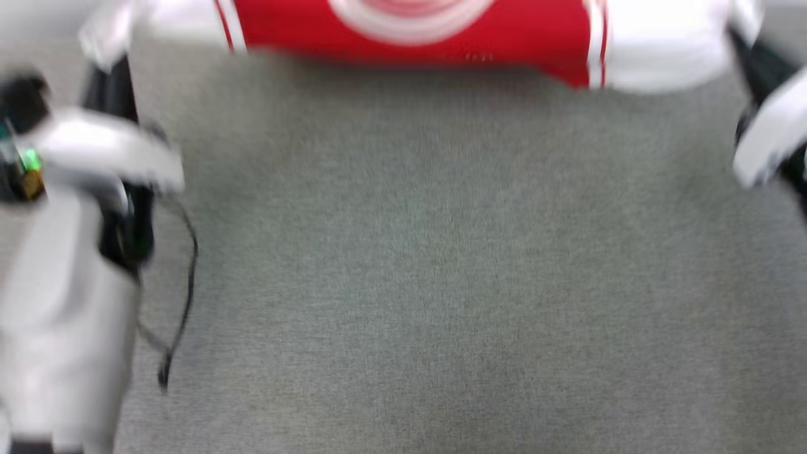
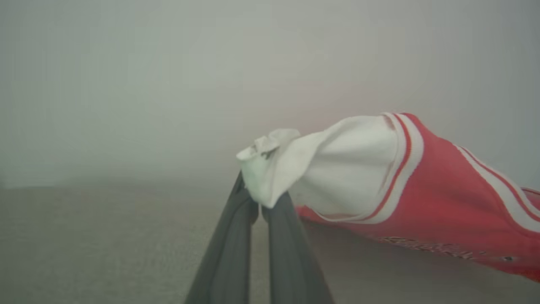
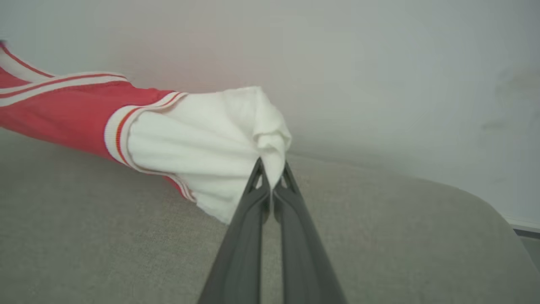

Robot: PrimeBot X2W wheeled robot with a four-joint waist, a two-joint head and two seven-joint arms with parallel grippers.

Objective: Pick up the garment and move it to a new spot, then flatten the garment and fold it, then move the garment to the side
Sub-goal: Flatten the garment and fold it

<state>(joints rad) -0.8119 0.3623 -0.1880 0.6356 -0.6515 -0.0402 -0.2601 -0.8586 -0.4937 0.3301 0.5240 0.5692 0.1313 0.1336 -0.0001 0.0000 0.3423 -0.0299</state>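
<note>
Left forearm (image 1: pixel 63 315), pale and blurred, is sitting over the near-left edge of the grey fabric surface (image 1: pixel 441 252), with a thin black cable (image 1: pixel 186 284) trailing off it. Head view is smearing badly, so detail is poor there. Red garment (image 1: pixel 410 31) is stretching sideways along the far side of that surface: red body in the middle, white sleeve panels at both ends, striped trim between them, a pale ring at the collar. Left gripper (image 2: pixel 258 202) is clamping a bunched wad of the left white sleeve (image 2: pixel 350 164), fingers nearly meeting with cloth caught between the tips. Right gripper (image 3: pixel 272 177) is pinching a fold of the right white sleeve (image 3: pixel 198 147), tips closed tight on it. Both sleeve ends are riding above the surface. The red body is sagging lower between them, and lettering is showing along its lower edge in the left wrist view, too blurred to read. Can't tell whether that lower edge is touching the fabric. Right wrist view is showing the surface's rounded corner off to the right of the fingers. A plain pale wall (image 3: pixel 379 63) is standing behind the garment.
</note>
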